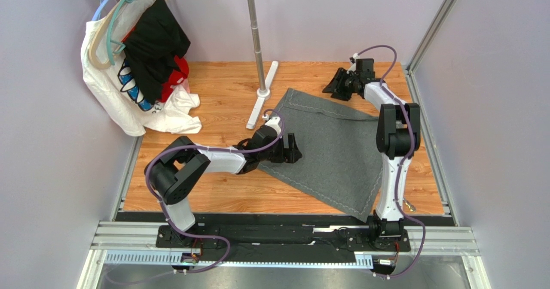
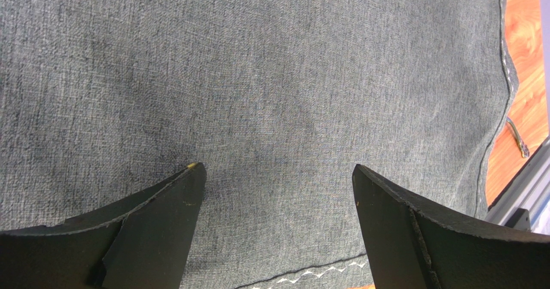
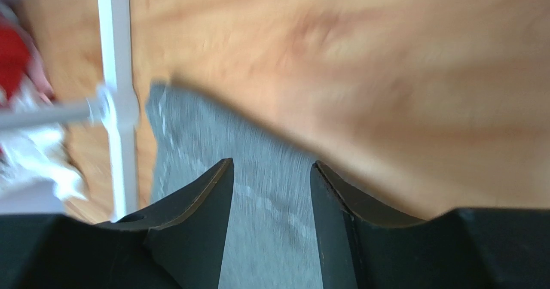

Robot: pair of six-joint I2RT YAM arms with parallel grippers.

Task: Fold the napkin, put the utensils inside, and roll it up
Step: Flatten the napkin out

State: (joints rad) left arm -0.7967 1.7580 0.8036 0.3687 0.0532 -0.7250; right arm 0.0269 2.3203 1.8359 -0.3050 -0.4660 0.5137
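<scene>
The napkin (image 1: 329, 150), a dark grey cloth with a pale stitched edge, lies spread flat on the wooden table. My left gripper (image 1: 294, 150) hovers just inside its left edge. In the left wrist view the left gripper (image 2: 276, 166) is wide open with only the napkin (image 2: 271, 76) beneath it. My right gripper (image 1: 330, 88) is above the wood just past the napkin's far edge. The blurred right wrist view has the right gripper (image 3: 272, 162) open and empty, with the napkin (image 3: 271, 205) showing between its fingers. The utensils are only partly in view.
A white stand's base (image 1: 261, 96) and metal pole (image 1: 255, 25) rise beside the napkin's far corner. Clothes on hangers (image 1: 139, 63) hang at the far left. A thin metal utensil lies on the wood near the right arm's base.
</scene>
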